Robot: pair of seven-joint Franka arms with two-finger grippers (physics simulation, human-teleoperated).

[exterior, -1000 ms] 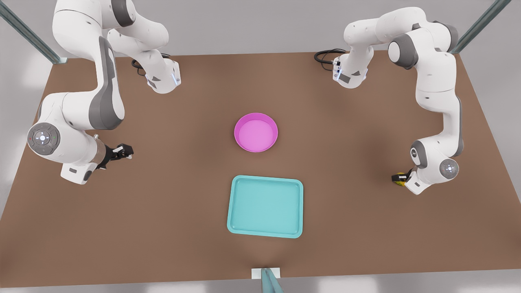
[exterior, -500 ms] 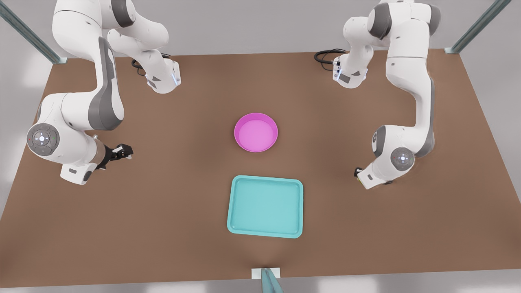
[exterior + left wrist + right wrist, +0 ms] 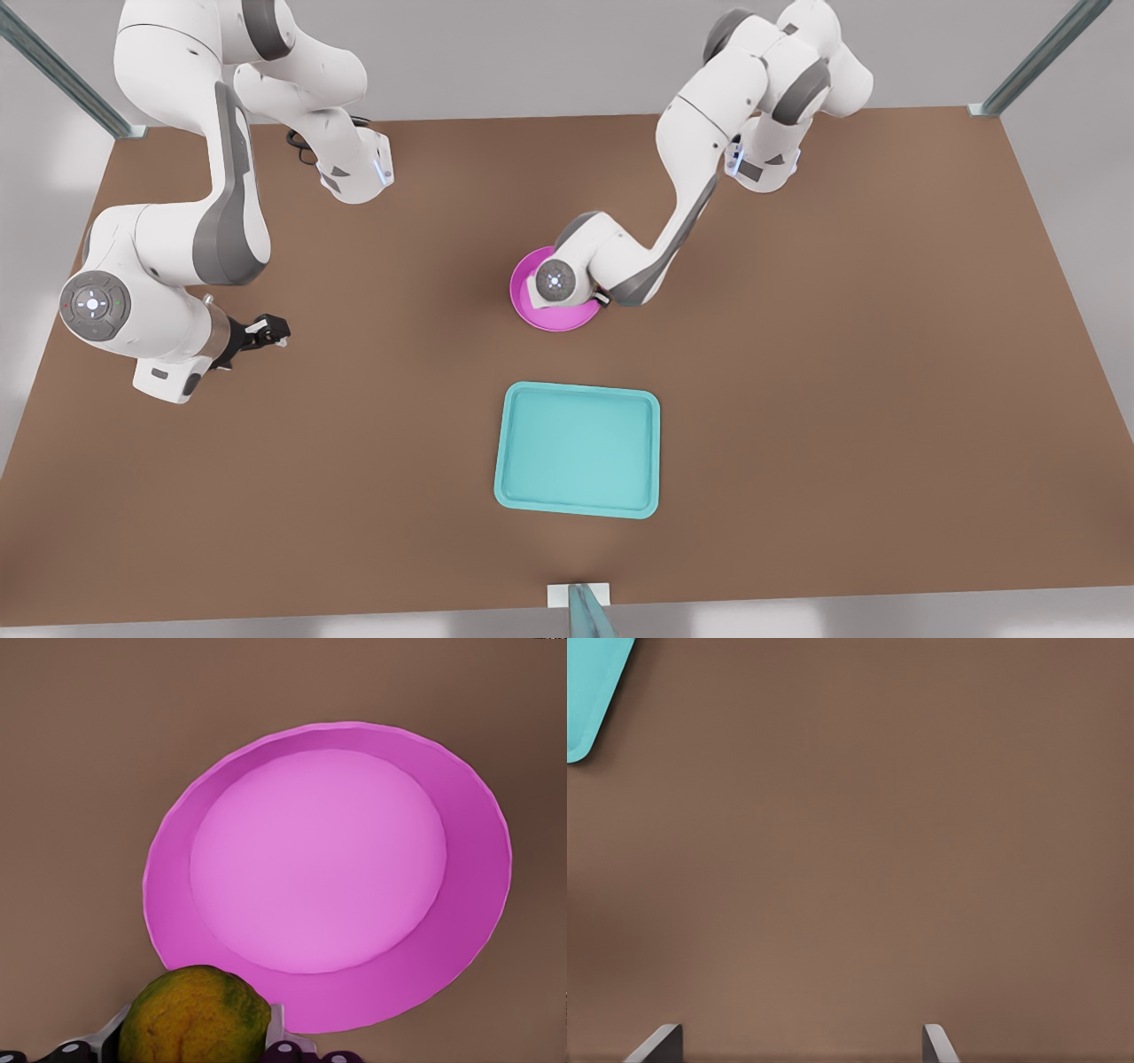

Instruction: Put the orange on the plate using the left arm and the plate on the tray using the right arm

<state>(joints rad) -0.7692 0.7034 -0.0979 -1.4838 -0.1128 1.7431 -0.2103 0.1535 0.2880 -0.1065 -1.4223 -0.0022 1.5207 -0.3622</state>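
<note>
The left gripper [image 3: 199, 1054], mostly cut off, pinches the orange [image 3: 195, 1017] above the plate [image 3: 469, 930], while the right gripper [image 3: 266, 331] waits spread over bare counter [image 3: 842, 399].

The plate [image 3: 558, 317] sits near the middle of the table [image 3: 797, 399], and everything else can be placed from it. The tray [image 3: 578, 449] lies on the table nearer the front edge, apart from the plate and almost in line with it. The left arm reaches in from the back of the table on the front view's right, its wrist over the plate. In the left wrist view the left gripper [image 3: 199, 1050] holds the orange [image 3: 195, 1017] above the plate's [image 3: 319, 859] rim. The right gripper [image 3: 266, 331] waits well off toward the front view's left of the plate, above bare table, fingers [image 3: 656, 1045] spread apart, with a corner of the tray [image 3: 594, 691] beyond them.
</note>
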